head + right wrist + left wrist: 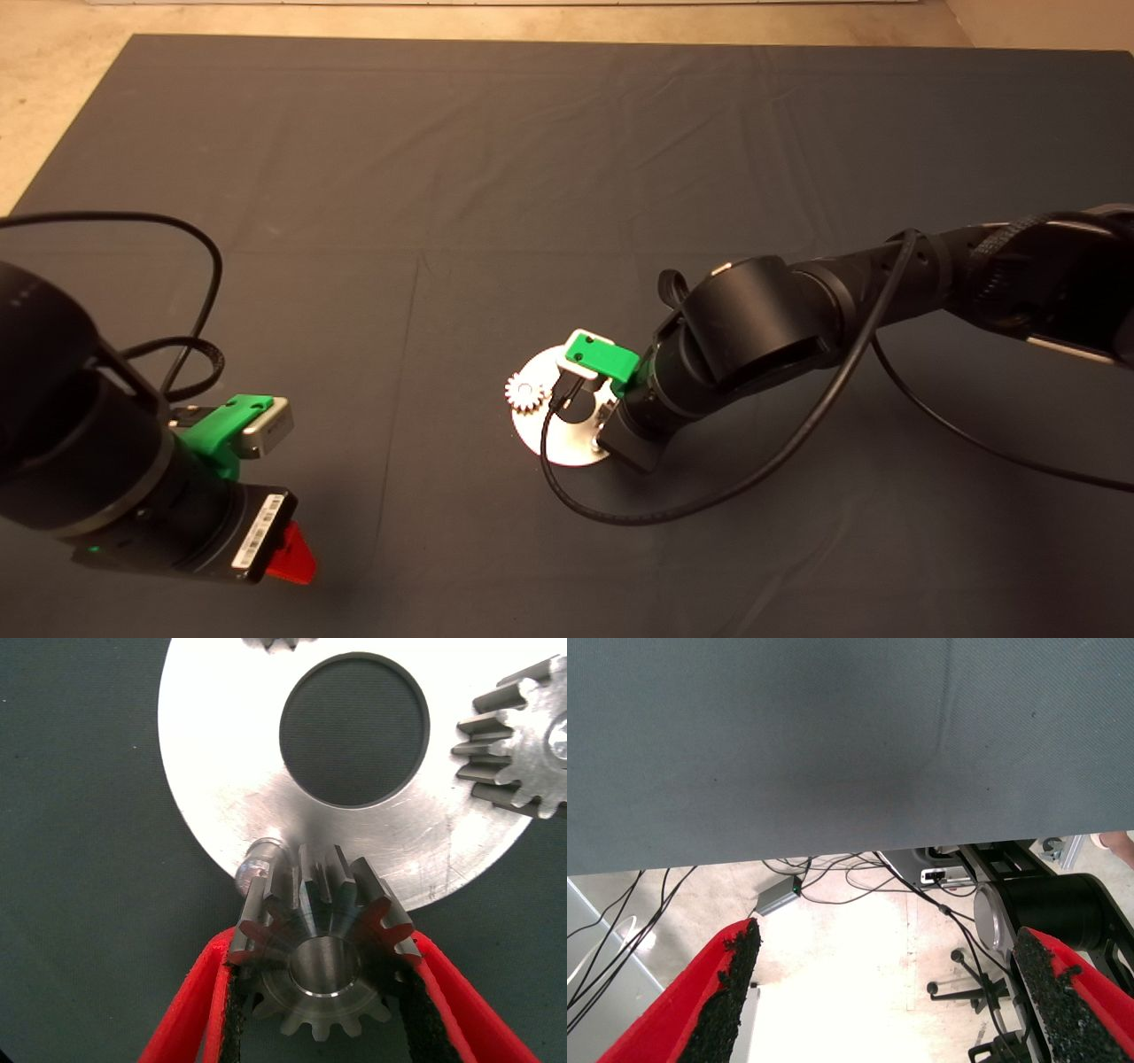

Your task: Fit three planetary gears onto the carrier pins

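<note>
Gear in hand: small shiny steel toothed gear clamped in right gripper, beside bare silver peg on flat round silver plate.
Seated gears: plate's left and right edges.
Left gripper: spread wide, parked lower left.

Probably a robotics lab or workshop: a dark mat covers the table, and the left wrist view shows a bare concrete floor strewn with cables and black equipment stands.

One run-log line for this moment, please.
right gripper: shut on gear, beside bare pin | plate: two gears seated | left gripper: open, parked
</note>
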You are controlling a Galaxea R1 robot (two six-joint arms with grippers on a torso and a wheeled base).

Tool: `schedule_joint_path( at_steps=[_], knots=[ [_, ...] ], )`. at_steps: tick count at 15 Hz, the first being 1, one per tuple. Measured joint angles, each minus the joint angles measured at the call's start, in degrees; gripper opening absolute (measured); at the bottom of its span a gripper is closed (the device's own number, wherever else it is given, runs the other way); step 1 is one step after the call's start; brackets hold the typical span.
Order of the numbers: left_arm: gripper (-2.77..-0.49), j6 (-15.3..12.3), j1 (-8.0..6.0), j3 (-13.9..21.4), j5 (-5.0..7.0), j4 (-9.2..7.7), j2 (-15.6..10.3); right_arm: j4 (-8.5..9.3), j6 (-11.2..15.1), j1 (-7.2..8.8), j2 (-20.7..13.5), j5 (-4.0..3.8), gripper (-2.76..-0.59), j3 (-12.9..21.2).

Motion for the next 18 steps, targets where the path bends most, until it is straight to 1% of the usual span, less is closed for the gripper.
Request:
schedule_joint_path(
  at_steps=[4,8,13,18],
  knots=[
    [-1.22,0.0,0.0,0.0,0.0,0.0,0.0,0.46,-0.9,-0.02,0.9,-0.01,-2.33,-1.1],
    [-1.22,0.0,0.0,0.0,0.0,0.0,-0.1,0.52,-1.2,-0.02,1.6,0.05,-2.33,-1.5],
    [-1.22,0.0,0.0,0.0,0.0,0.0,-0.1,0.52,-2.6,-0.04,1.8,0.05,-2.33,-2.0],
    [-1.22,0.0,0.0,0.0,0.0,0.0,-0.1,0.52,-5.6,-0.04,1.8,0.02,-2.34,-2.1]
  ],
)
